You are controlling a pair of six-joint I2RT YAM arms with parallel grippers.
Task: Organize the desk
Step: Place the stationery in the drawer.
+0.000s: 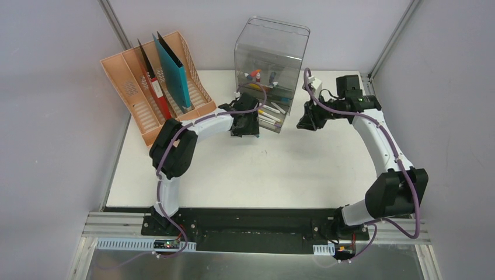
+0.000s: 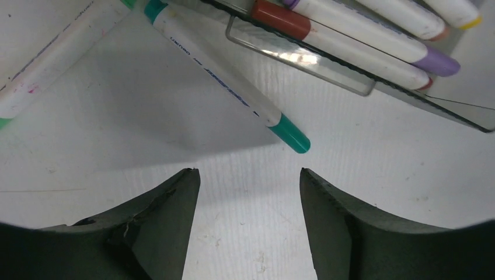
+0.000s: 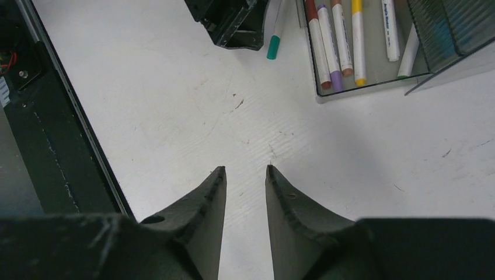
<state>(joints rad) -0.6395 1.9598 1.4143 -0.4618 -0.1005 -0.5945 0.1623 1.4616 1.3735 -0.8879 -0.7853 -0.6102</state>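
The desk (image 1: 262, 169) is a white tabletop with both arms reaching over its back half. My left gripper (image 1: 247, 129) hangs low beside the pulled-out drawer of the clear box. In the left wrist view it (image 2: 248, 172) is open, with only bare desk between its fingers. A white marker with teal ends (image 2: 227, 81) lies on the desk just ahead of the tips. A second marker (image 2: 46, 58) lies at the upper left. My right gripper (image 1: 304, 121) hovers right of the drawer. Its (image 3: 245, 169) jaws stand a narrow gap apart with nothing between them.
The clear plastic drawer box (image 1: 271, 55) stands at the back middle, and its open drawer (image 3: 365, 87) holds several markers. A peach file rack (image 1: 137, 87) with a red and a teal binder stands at the back left. The black front rail (image 3: 64, 146) lies near my arm bases.
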